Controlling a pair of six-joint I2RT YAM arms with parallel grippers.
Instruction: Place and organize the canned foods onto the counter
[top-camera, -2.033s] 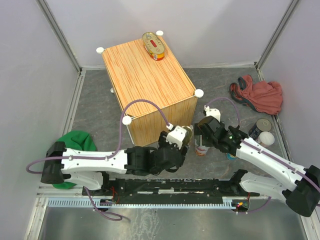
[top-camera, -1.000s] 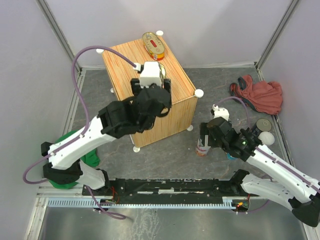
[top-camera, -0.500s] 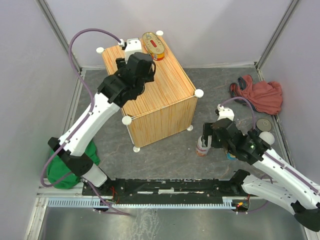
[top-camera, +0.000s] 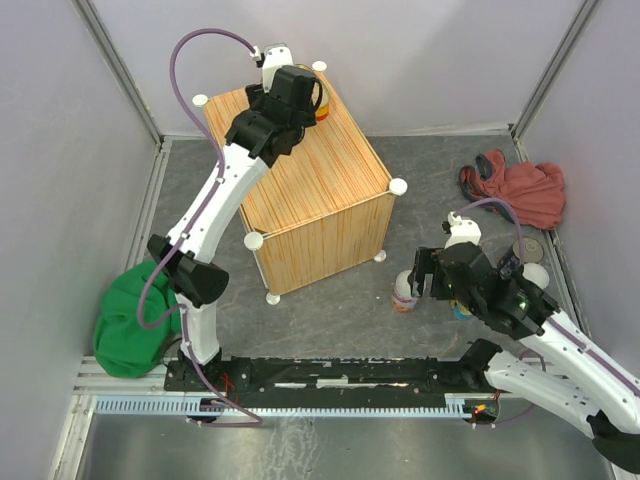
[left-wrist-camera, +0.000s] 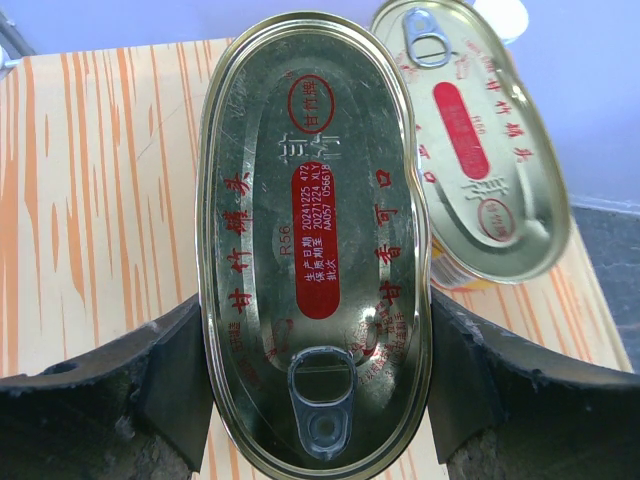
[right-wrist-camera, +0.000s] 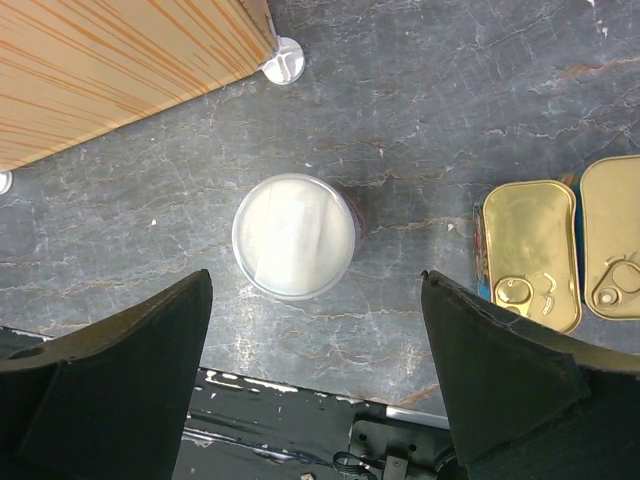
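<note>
My left gripper (top-camera: 297, 92) is shut on an oval gold can with a red label (left-wrist-camera: 315, 240), held over the far corner of the wood-grain counter (top-camera: 300, 180). A second oval gold can (left-wrist-camera: 480, 150) lies on the counter just beside it. My right gripper (top-camera: 428, 280) is open above a tall white-lidded can (right-wrist-camera: 294, 237) standing on the floor near the counter's front corner. Two rectangular gold cans (right-wrist-camera: 527, 255) lie to its right. A dark round can (top-camera: 527, 248) and another white-lidded can (top-camera: 535, 277) stand at the right wall.
A red cloth (top-camera: 515, 190) lies at the far right of the floor. A green cloth (top-camera: 130, 320) lies at the near left. The counter's white knob foot (right-wrist-camera: 284, 60) stands just beyond the white-lidded can. The black arm rail (top-camera: 330, 375) runs along the near edge.
My left arm has lifted the oval can from the floor in front of the counter and carried it to the far corner of the top. My right gripper has drawn back slightly to the right.
</note>
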